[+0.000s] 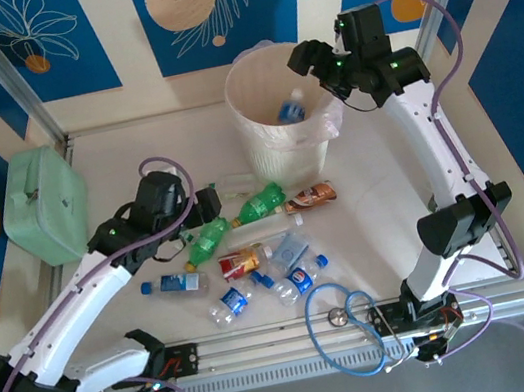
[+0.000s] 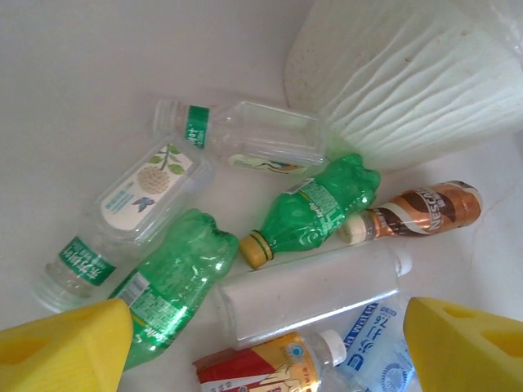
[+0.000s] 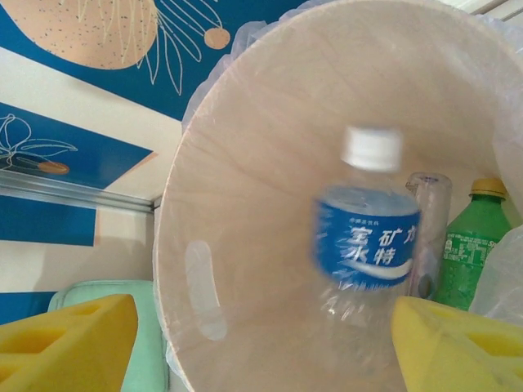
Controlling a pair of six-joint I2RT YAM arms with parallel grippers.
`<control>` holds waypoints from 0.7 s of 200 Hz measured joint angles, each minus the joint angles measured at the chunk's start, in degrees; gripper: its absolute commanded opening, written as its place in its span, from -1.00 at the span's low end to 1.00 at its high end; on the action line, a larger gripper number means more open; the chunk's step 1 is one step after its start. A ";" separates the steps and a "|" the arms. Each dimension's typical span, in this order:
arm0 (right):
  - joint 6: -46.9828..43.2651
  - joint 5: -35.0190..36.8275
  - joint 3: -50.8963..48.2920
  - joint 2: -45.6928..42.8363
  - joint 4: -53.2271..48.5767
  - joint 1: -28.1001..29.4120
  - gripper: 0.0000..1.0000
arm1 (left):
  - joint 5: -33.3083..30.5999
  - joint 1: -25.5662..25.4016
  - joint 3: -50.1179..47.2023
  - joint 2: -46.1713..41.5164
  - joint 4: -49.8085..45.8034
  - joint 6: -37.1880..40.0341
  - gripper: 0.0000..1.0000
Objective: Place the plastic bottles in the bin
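Note:
My right gripper (image 1: 314, 60) hangs open over the bin (image 1: 283, 141), a cream-pink bucket lined with a clear bag. A blue-labelled bottle (image 3: 368, 237) shows blurred and loose in mid-air inside the bin (image 3: 261, 163), touching neither yellow finger. Inside too stand a green bottle (image 3: 470, 245) and a clear one (image 3: 429, 220). My left gripper (image 1: 205, 206) is open above the pile on the table: two green bottles (image 2: 323, 204) (image 2: 172, 282), a frosted clear bottle (image 2: 306, 294), a brown one (image 2: 425, 208), a red-and-yellow one (image 2: 261, 367).
A mint-green box (image 1: 43, 204) sits at the far left. More blue-labelled bottles (image 1: 297, 278) (image 1: 178, 283) lie near the table's front rail. A blue cable loop (image 1: 345, 318) lies by the right arm's base. Two clear green-labelled bottles (image 2: 245, 135) (image 2: 122, 220) rest beside the bin.

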 measured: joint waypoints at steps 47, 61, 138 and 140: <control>-2.16 0.22 -2.27 -2.54 0.98 1.53 0.64 | -3.54 0.92 -0.17 -2.12 -6.36 -2.05 0.75; -3.56 0.26 -6.75 -6.45 2.16 3.06 0.63 | -4.70 1.64 -0.46 -3.04 -8.96 -3.69 0.76; -8.96 3.48 -32.39 -28.85 6.16 13.94 0.63 | -3.91 8.94 -14.12 -9.38 -18.25 -21.42 0.75; -8.98 3.58 -32.89 -29.11 6.21 14.08 0.63 | -3.56 9.18 -14.58 -9.49 -18.25 -21.88 0.75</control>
